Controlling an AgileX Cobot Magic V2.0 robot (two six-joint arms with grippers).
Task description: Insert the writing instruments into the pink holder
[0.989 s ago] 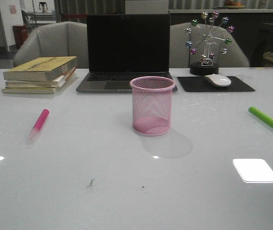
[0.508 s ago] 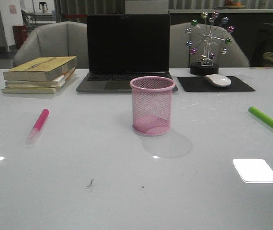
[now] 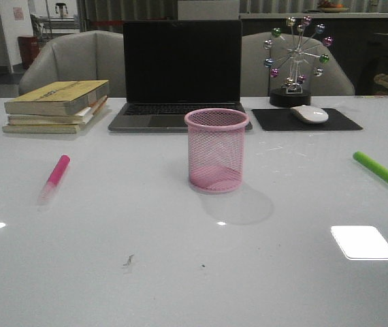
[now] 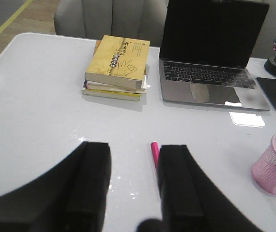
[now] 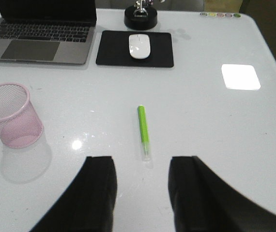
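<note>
Standing upright at the frame's centre, the pink holder (image 3: 216, 150) we see holds nothing; the pink marker (image 3: 54, 175) lies at middle left, the green marker (image 3: 379, 169) at middle right of the bench (image 3: 180, 272). Our left gripper (image 4: 133, 181) and right gripper (image 5: 142, 193) are both partly open, holding nothing.

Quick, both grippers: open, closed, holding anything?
Left gripper: open, empty, above the pink marker.
Right gripper: open, empty, above the green marker.
</note>
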